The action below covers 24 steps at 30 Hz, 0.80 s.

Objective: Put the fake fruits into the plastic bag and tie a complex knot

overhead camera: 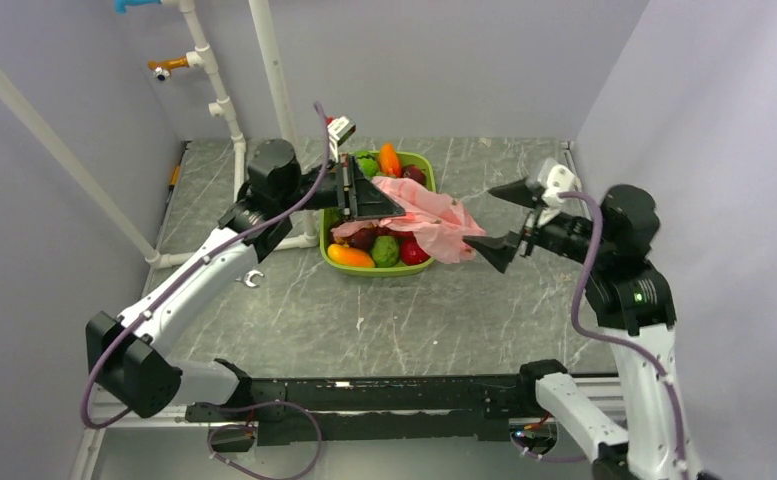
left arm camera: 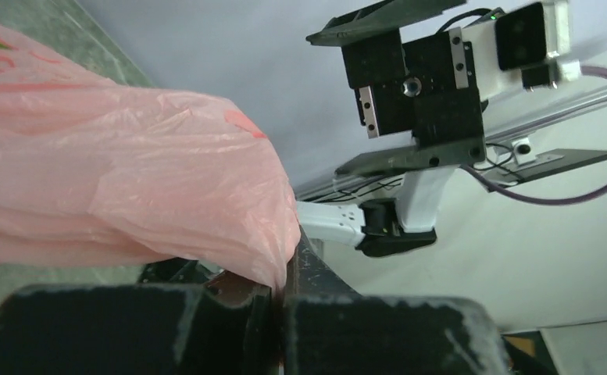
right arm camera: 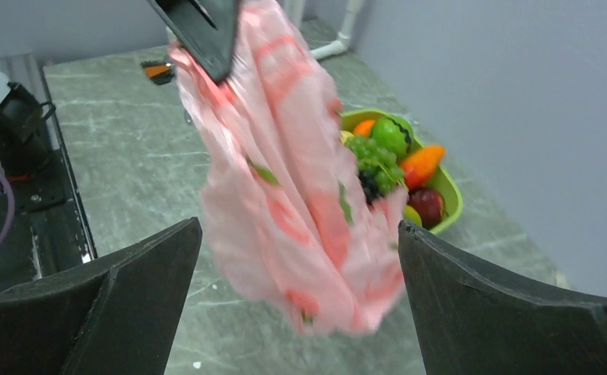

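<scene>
Pink plastic bag (right arm camera: pixel 284 195), pinched by left fingers (right arm camera: pixel 202 27), faces spread right fingers (right arm camera: pixel 89 312).

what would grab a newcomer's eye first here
The pink plastic bag dangles in mid-air from the shut left gripper. Close by sits a lime-green tray of bright fake fruits. The right gripper is wide open facing the bag.

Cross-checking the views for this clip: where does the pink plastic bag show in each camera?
Top external: plastic bag at centre, overlapping the green tray.
Left wrist: plastic bag fills the left half.
Right wrist: plastic bag hangs mid-frame.
Shared landmark: the left gripper pinching it.
</scene>
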Tool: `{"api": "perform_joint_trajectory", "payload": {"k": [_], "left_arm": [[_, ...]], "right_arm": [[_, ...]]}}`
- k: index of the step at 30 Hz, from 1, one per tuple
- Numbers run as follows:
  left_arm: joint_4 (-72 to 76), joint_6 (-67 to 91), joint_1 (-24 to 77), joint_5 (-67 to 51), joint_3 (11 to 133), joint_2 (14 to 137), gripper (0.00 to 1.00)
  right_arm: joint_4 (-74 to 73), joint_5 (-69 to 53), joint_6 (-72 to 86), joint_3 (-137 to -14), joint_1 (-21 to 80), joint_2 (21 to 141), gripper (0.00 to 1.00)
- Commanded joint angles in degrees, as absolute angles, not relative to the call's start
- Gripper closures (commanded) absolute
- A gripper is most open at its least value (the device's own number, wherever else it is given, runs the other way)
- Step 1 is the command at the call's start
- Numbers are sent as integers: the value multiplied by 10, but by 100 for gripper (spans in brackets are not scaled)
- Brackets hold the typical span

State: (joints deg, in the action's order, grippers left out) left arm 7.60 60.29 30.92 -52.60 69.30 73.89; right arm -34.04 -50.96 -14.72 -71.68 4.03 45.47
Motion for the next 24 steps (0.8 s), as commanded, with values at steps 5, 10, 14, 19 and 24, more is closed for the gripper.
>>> {"api": "perform_joint_trajectory", "payload": {"k": [5,10,14,19,24], "left_arm": [[51,674,346,-484,782,787,90],[30,676,363,-477,792,786,88],[19,648,346,-504,782,757,96],[2,561,247,-614,759,710,100],[-183,343,174,-626,802,667,70]], "right_arm": [[-288,-328,-248,-767,279,544,0],[-217,-49,-313,-722,443,557,0],[-197,76,-333,-691,472,549,40],[-287,64,-321,-694,425,505,100],[-356,-134,-283,-741,330,485,100]]}}
